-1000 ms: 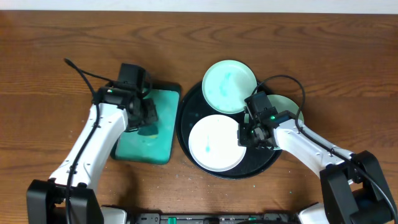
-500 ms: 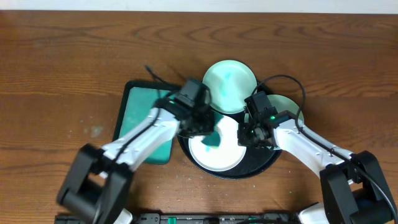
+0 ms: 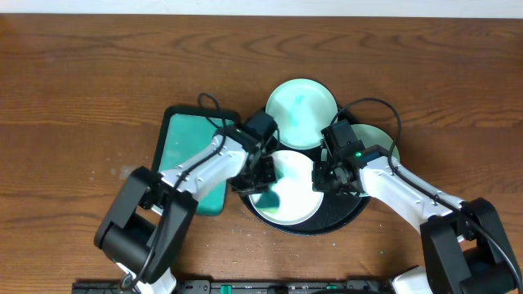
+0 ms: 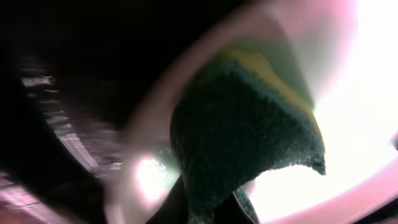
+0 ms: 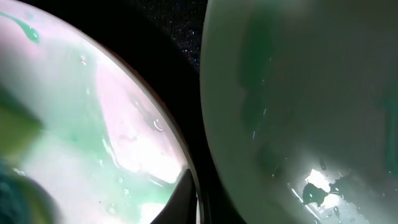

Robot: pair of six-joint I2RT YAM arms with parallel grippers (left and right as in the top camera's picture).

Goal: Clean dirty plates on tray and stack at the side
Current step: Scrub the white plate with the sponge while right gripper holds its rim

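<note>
Your left gripper (image 3: 265, 173) presses its clamped sponge (image 4: 242, 130) onto the white plate (image 3: 294, 204) on the black tray (image 3: 248, 147), apparently scrubbing teal smears. Your right gripper (image 3: 329, 175) sits at that plate's rim, likely steadying it; its grip cannot be told. Three plates are counted: one white, a rear mint plate (image 3: 301, 110) and a right-hand mint plate (image 3: 382, 137); none stacked aside.
</note>
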